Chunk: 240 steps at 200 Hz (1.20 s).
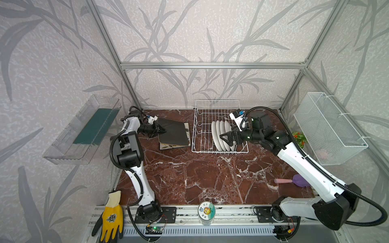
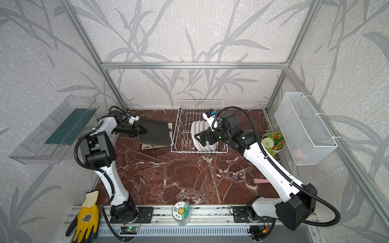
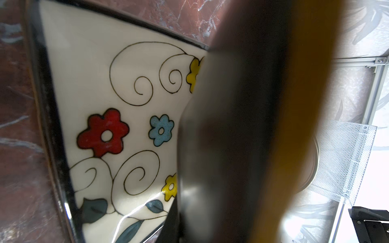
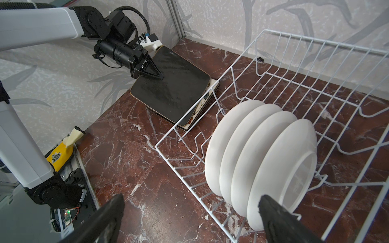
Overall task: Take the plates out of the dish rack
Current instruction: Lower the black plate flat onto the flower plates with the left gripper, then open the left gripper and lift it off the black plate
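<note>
Several round white plates (image 1: 222, 135) (image 2: 200, 128) (image 4: 252, 151) stand on edge in the white wire dish rack (image 1: 196, 126) (image 2: 174, 136) (image 4: 206, 206). My right gripper (image 1: 228, 140) (image 2: 202, 140) (image 4: 190, 198) is open at the front of that row, one finger beside the nearest plate, touching nothing. Left of the rack lies a stack of square plates. Its top plate (image 1: 173, 131) (image 2: 154, 131) (image 4: 174, 88) is black back up and tilted. My left gripper (image 1: 162, 130) (image 2: 145, 130) (image 4: 156, 73) is shut on its left edge. A cream flowered plate face (image 3: 117, 117) shows beneath.
A white mesh basket (image 1: 330, 128) hangs on the right wall above a flower pot (image 2: 273, 141). A clear tray (image 1: 82, 130) hangs on the left wall. A pink-handled purple tool (image 1: 292, 180) lies at the right. A yellow glove (image 1: 111, 216) and a sunflower-lidded jar (image 1: 206, 211) sit on the front rail.
</note>
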Each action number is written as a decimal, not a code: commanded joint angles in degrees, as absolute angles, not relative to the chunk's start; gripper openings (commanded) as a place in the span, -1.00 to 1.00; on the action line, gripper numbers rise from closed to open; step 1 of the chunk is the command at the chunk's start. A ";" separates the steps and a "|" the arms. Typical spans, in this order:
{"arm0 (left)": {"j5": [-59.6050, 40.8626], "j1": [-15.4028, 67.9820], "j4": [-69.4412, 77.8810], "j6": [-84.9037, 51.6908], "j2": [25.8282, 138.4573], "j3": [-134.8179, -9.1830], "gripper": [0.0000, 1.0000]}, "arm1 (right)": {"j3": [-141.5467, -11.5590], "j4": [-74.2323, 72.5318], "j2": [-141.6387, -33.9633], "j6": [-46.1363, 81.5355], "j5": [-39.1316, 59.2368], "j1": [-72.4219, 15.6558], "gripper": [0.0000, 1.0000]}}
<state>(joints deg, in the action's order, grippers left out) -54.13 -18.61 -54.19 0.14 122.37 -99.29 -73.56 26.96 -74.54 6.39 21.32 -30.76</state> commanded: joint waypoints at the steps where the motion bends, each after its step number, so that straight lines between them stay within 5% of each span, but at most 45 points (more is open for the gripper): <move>1: -54.83 -18.72 -54.40 1.80 122.75 -101.54 -0.56 | -75.23 27.25 -74.53 6.40 22.17 -30.98 0.98; 240: -45.00 -18.65 -55.03 -3.86 123.94 -103.45 0.21 | -74.03 25.71 -74.75 8.74 23.86 -31.10 0.98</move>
<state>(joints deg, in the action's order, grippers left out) -46.22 -18.61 -54.63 -1.61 126.74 -102.26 -73.56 26.79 -75.05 8.25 23.11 -30.76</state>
